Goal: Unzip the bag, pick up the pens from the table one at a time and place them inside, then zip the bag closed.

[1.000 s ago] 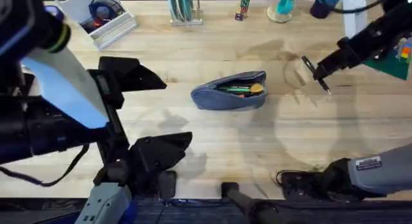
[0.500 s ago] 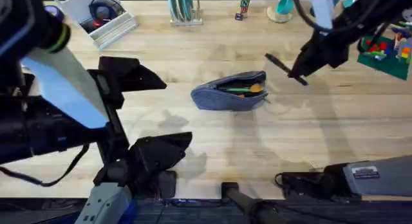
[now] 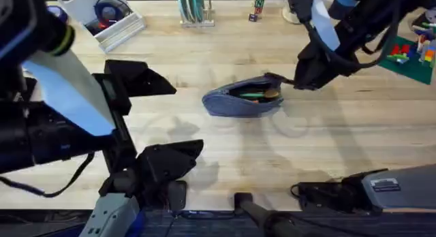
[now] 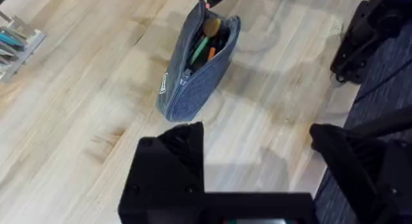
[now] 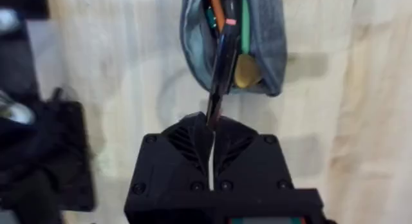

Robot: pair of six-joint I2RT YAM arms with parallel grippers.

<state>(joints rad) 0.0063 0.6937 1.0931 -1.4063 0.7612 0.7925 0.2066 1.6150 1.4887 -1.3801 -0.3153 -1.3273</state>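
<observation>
The grey-blue bag (image 3: 231, 101) lies unzipped in the middle of the table (image 3: 306, 148), with green and orange pens showing in its opening. My right gripper (image 3: 298, 80) hovers just right of the bag, shut on a dark pen (image 3: 278, 78) whose far end reaches the bag's right end. In the right wrist view the pen (image 5: 222, 63) runs from my right gripper (image 5: 211, 124) into the open mouth of the bag (image 5: 273, 37). My left gripper (image 3: 160, 118) hangs open well left of the bag. In the left wrist view the bag (image 4: 193, 82) lies beyond my left gripper (image 4: 257, 163).
A white tray (image 3: 126, 27) with dark items stands at the back left. A rack of plates (image 3: 193, 9), small blocks (image 3: 257, 7) and a teal object (image 3: 300, 9) line the back edge. A green plate with toy bricks (image 3: 409, 56) lies at the far right.
My right gripper has carried the dark pen leftward from the right side of the table to the bag's right end. The left arm and the bag have not moved.
</observation>
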